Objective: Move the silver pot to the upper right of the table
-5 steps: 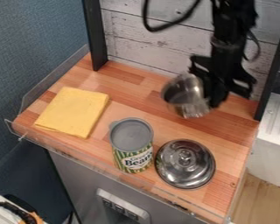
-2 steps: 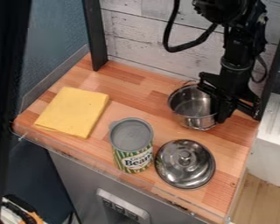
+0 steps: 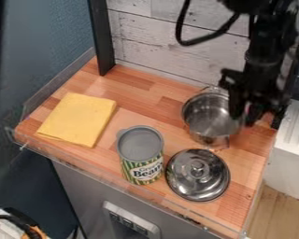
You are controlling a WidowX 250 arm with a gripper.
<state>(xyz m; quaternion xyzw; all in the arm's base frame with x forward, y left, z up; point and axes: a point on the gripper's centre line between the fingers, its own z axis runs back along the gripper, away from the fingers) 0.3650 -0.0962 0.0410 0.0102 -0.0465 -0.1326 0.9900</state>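
Observation:
The gripper (image 3: 247, 113) hangs at the right rear of the table, over the right rim of the silver pot (image 3: 206, 115). Its fingers stand apart, one over the inside of the rim and the other outside it to the right. The pot is upright on the wooden top in the upper right part of the table (image 3: 145, 83), and the gripper hides part of its right side.
A silver lid (image 3: 198, 175) lies just in front of the pot. The green beans can (image 3: 140, 156) stands left of the lid. A folded yellow cloth (image 3: 78, 119) lies at the left. Dark posts (image 3: 102, 37) and a plank wall (image 3: 167, 42) border the back.
The pot has come down from its tilted, raised pose to stand upright, slightly farther right. The gripper has moved right, and its fingers have opened around the rim.

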